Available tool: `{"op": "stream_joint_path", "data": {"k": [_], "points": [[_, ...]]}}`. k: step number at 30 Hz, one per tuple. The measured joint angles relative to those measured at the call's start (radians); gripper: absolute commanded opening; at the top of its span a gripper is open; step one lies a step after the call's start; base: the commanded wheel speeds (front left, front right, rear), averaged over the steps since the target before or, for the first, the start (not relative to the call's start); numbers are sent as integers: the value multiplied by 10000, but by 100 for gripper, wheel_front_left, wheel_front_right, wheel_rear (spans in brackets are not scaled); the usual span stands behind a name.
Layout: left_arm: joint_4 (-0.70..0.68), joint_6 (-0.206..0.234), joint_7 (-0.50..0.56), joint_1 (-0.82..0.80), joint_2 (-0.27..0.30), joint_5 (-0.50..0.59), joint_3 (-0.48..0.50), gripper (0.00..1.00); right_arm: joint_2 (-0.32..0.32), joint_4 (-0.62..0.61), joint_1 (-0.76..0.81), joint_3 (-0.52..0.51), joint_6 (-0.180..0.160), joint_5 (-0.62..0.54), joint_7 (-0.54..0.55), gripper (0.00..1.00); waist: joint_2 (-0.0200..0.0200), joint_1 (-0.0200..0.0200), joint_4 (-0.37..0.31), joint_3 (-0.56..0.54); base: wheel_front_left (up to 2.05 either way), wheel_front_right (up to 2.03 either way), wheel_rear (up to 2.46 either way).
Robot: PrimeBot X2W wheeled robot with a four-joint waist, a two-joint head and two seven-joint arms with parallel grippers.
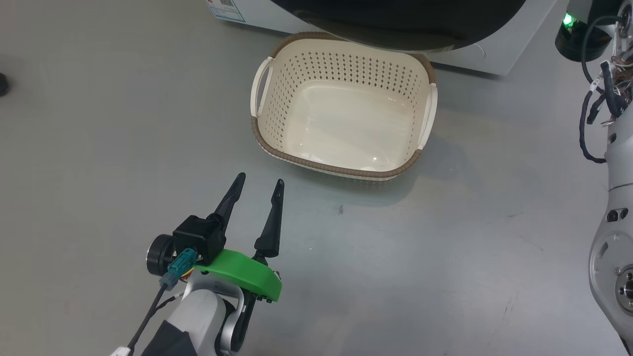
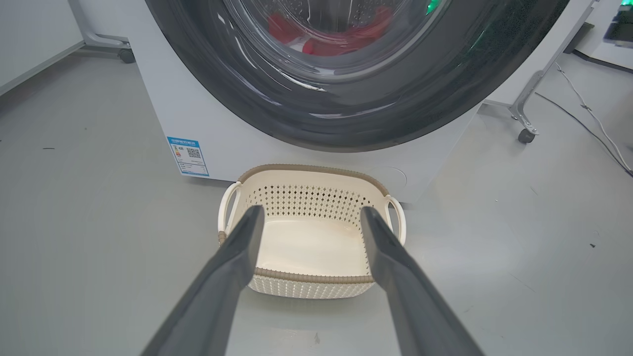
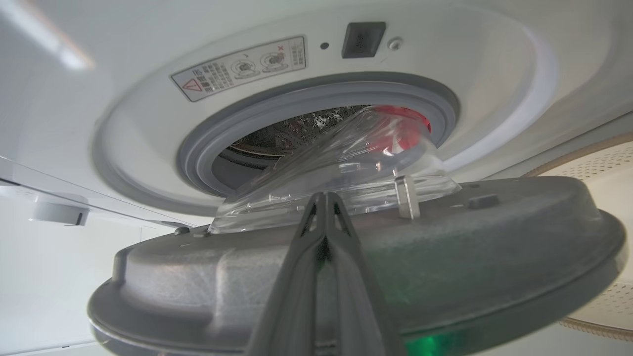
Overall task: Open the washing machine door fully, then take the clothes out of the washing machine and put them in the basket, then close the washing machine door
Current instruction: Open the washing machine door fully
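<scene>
**Head view.** Basket, cream w/ brown rim, stands empty on the grey floor, just in front of the washing machine. The lower arc of the washing machine door overhangs the basket's far rim. L gripper sits at lower left, fingers spread apart and holding nothing. Its tips point toward the basket's near-left corner, near it but apart. The pale R forearm, w/ loose dark cables, runs along the right edge.

**L wrist view.** Seen btw the spread fingers: the basket, w/ the glossy black door above it. The clothes, red, show through the door's glass bowl and lie inside the machine. A blue label sticker is on the white front panel, left of the basket.

**R wrist view.** Door ajar, seen from its grey inner side, w/ the bowl standing partly out of the port. The port's grey rubber ring frames the steel drum, and red fabric shows in the drum behind the bowl. R gripper has its fingers pressed together, nothing btw them. Its tips overlap the door's inner face at the bowl's base; contact w/ the door cannot be told. A warning label and a dark latch slot sit on the white recess above the port.
</scene>
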Motion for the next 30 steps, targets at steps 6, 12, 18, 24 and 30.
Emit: {"op": "stream_joint_path", "data": {"k": [6, 12, 18, 24, 30], "points": [[56, 0, 0, 38, 2, 21, 48, 100, -307, -188, 529, 675, 1062, -1093, -612, 0, 0, 0, -28, -216, 0, 0, 0], [155, 0, 0, 188, 4, 100, 125, 100, -773, -464, 1058, 1241, 1927, -2052, -1237, 0, 0, 0, -101, -528, 0, 0, 0], [357, 0, 0, 454, 8, 236, 393, 100, -1030, -744, 1868, 1927, 2017, -3103, -2031, 0, 0, 0, -237, -956, 0, 0, 0], [514, 0, 0, 752, 13, 382, 692, 100, -1064, -1083, 2840, 2792, 2050, -4086, -2895, 0, 0, 0, -481, -1455, 0, 0, 0], [552, 0, 0, 965, 25, 483, 1024, 100, -1076, -1837, 3619, 3866, 2046, -4909, -3649, 0, 0, 0, -773, -1884, 0, 0, 0]]}}
